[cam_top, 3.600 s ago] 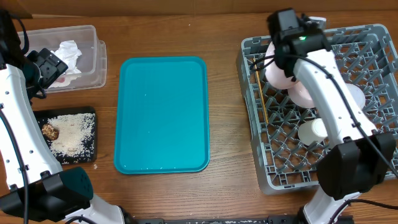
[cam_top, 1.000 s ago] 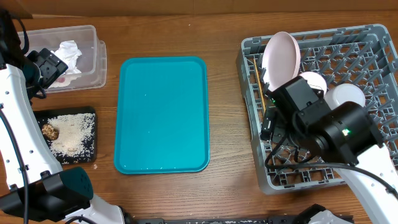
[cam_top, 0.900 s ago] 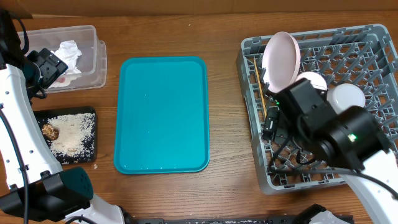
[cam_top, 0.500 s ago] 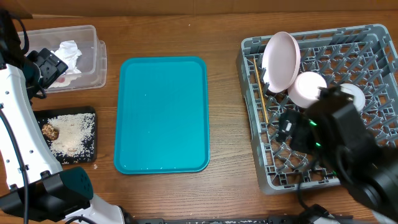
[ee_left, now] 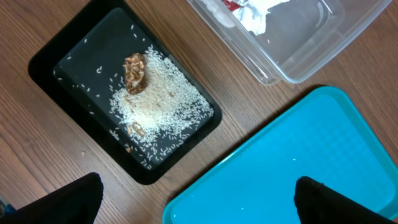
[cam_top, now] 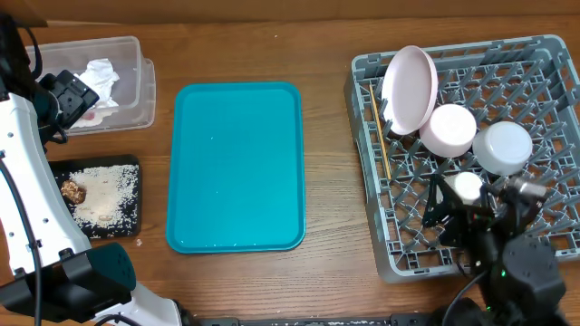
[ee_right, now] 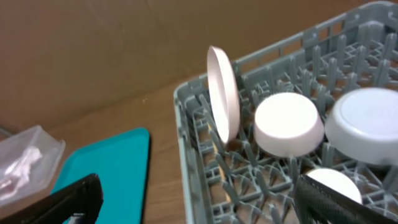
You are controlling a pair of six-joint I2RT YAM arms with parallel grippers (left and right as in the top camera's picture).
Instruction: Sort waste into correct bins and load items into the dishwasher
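Crumpled white napkins (cam_top: 98, 77) and a red-and-white wrapper (ee_left: 233, 3) lie in the clear box (cam_top: 136, 86). Rice crumbs (ee_left: 155, 106) and a brown lump (ee_left: 135, 71) sit in the black tray (cam_top: 127, 217). In the grey dish rack (cam_top: 367, 68), the pink plate (cam_top: 410, 89) stands on edge beside a wooden stick (cam_top: 380, 136). An upturned pink bowl (cam_top: 450, 129), white bowl (cam_top: 503, 147) and small cup (cam_top: 468, 186) sit nearby. My left gripper (ee_left: 199, 202) hangs open and empty above the table between the black tray and teal tray. My right gripper (ee_right: 199, 205) is open and empty over the rack's front.
A bare teal serving tray (cam_top: 237, 166) lies mid-table between the bins and the rack. The left arm (cam_top: 27, 181) runs along the table's left edge. The right arm's base (cam_top: 521, 272) sits at the front right, over the rack's near corner.
The right arm has drawn back from over the rack toward the front edge, uncovering the bowls and the cup. The left arm has not moved.
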